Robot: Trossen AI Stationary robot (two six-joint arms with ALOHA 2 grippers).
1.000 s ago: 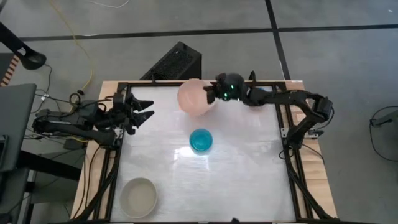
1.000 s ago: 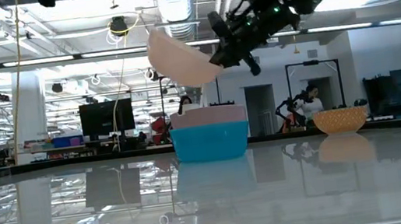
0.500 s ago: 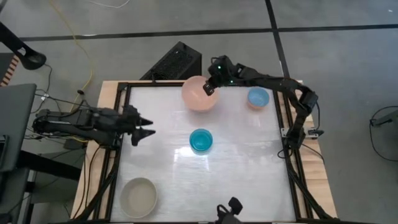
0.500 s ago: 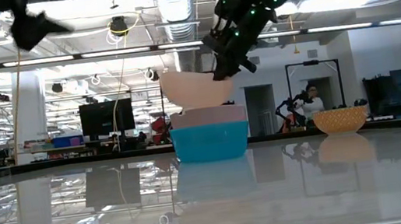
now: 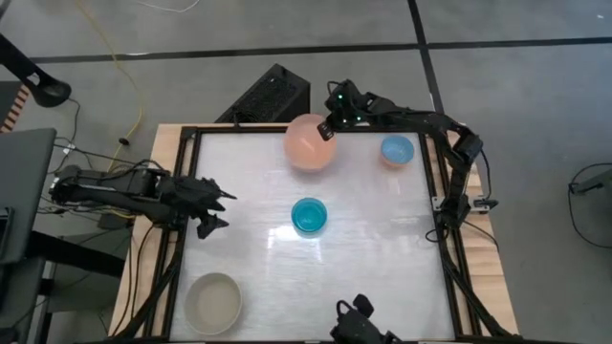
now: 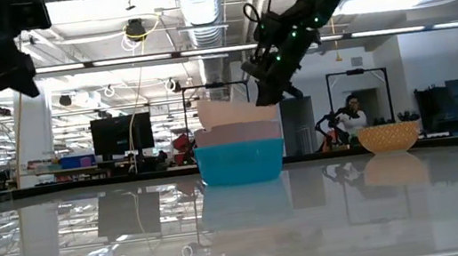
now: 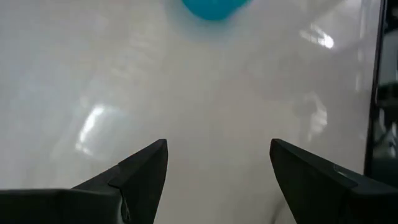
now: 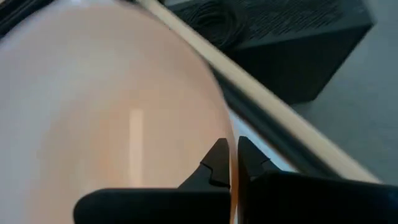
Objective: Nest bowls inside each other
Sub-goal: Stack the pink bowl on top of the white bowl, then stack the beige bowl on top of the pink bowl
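My right gripper (image 5: 330,127) is at the table's far edge, shut on a pink bowl (image 5: 309,141). In the low view that bowl (image 6: 231,111) sits slightly tilted inside a second pinkish bowl (image 6: 239,133), which the high view hides beneath it. A teal bowl (image 5: 309,216) stands at the table's middle. A light blue bowl with an orange outside (image 5: 397,150) stands at the far right, and a grey-beige bowl (image 5: 212,301) at the near left. At the left, my left gripper (image 5: 216,208) hangs open above bare table, pointing toward the teal bowl (image 7: 211,7). My right gripper pinches the pink bowl's rim (image 8: 229,134) on its far right side, one finger inside the bowl (image 8: 216,158) and one outside (image 8: 250,158). The fingers slant down from the far right. The bowl sits slightly tilted, its gripped side lower, its base down in the bowl beneath it.
A black box (image 5: 273,96) stands on the floor beyond the far edge. A dark device (image 5: 359,323) sits at the near edge. Black frame rails (image 5: 442,205) run along the table's sides. In the room behind, a person (image 6: 355,119) sits far off.
My right gripper has lowered the pink bowl and tipped it from steeply tilted to slightly tilted, and it now sits in the bowl behind the teal one. My left gripper has sunk, tipped its fingers downward and swung toward the near edge, staying open.
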